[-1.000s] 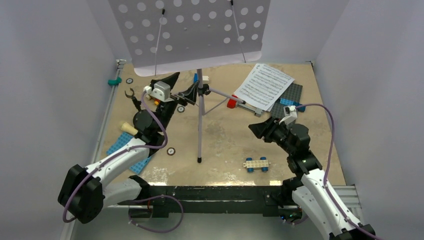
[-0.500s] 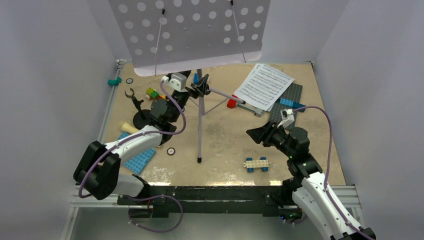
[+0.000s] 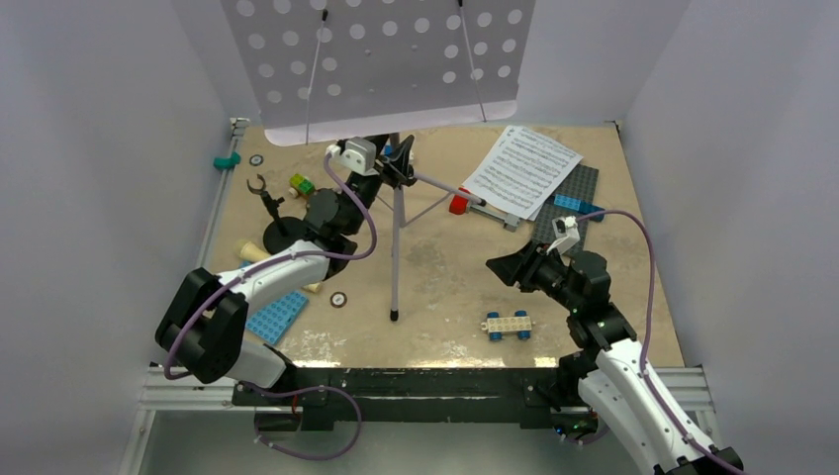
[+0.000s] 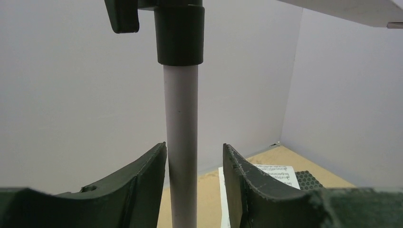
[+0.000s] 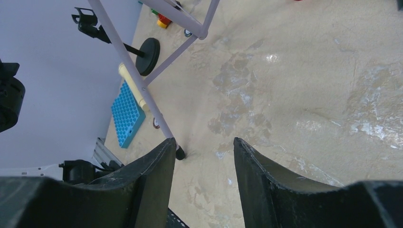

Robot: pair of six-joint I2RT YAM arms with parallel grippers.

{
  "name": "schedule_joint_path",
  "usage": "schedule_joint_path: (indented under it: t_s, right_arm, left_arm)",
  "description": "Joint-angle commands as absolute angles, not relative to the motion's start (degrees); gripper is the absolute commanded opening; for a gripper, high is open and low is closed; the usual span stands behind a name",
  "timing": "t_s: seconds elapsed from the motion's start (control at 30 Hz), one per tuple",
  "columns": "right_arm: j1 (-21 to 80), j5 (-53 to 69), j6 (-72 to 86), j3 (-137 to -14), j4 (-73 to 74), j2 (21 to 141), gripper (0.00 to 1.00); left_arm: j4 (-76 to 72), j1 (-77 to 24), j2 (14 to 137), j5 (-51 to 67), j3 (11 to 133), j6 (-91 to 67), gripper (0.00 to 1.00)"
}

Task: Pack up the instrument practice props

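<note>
The lilac perforated music stand (image 3: 386, 59) stands upright at the back on its thin tripod (image 3: 397, 247). My left gripper (image 3: 394, 164) is open with a jaw on either side of the stand's pole (image 4: 181, 142), just below the black collar; the pole is close to the left jaw, with a gap to the right one. The white sheet-music pages (image 3: 521, 170) lie at the back right. The cream-yellow microphone (image 3: 259, 254) lies at the left, beside the black round-base mic stand (image 3: 280, 236). My right gripper (image 3: 505, 265) is open and empty, above the table, pointing toward the tripod's near foot (image 5: 179, 154).
A blue baseplate (image 3: 277, 315) lies front left and a grey baseplate (image 3: 584, 188) under the pages. A wheeled brick piece (image 3: 509, 324) sits near the front, a red brick (image 3: 458, 205) by a tripod leg, and green-yellow bricks (image 3: 301, 184) at the back left. Walls enclose three sides.
My left gripper has moved right and toward the back, from beside the mic stand to the music stand's pole, which now sits between its jaws. My right gripper has shifted slightly toward the front.
</note>
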State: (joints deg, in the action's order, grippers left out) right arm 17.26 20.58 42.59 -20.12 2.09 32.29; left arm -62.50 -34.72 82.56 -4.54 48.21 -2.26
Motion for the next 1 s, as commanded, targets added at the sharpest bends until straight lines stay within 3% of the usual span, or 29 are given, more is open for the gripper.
schedule_joint_path:
  t_s: [0.0, 0.07, 0.13, 0.2, 0.5, 0.97]
  right_arm:
    - [17.5, 22.0, 41.8, -20.6, 0.2, 32.3, 0.53]
    - [17.5, 22.1, 41.8, -20.5, 0.3, 32.3, 0.53]
    - [17.5, 22.1, 41.8, -20.5, 0.4, 32.1, 0.53]
    - [17.5, 22.0, 41.7, -20.5, 0.4, 32.0, 0.53]
    - [17.5, 22.1, 41.7, -19.8, 0.3, 31.5, 0.53]
    - [17.5, 22.3, 41.5, -20.2, 0.7, 31.4, 0.53]
  left_arm:
    - [-68.4, -35.3, 82.5, -4.7, 51.2, -0.8, 0.49]
    - [-69.0, -35.5, 82.4, -5.3, 50.6, -0.6, 0.51]
    - [-70.2, -36.1, 82.3, -6.1, 49.5, -0.3, 0.63]
    - [-71.3, -37.0, 82.5, -6.8, 48.7, 3.3, 0.69]
    - [-73.4, -40.8, 83.8, -9.1, 49.7, 15.2, 0.71]
    - [-76.7, -40.9, 83.1, -13.6, 43.3, 13.2, 0.85]
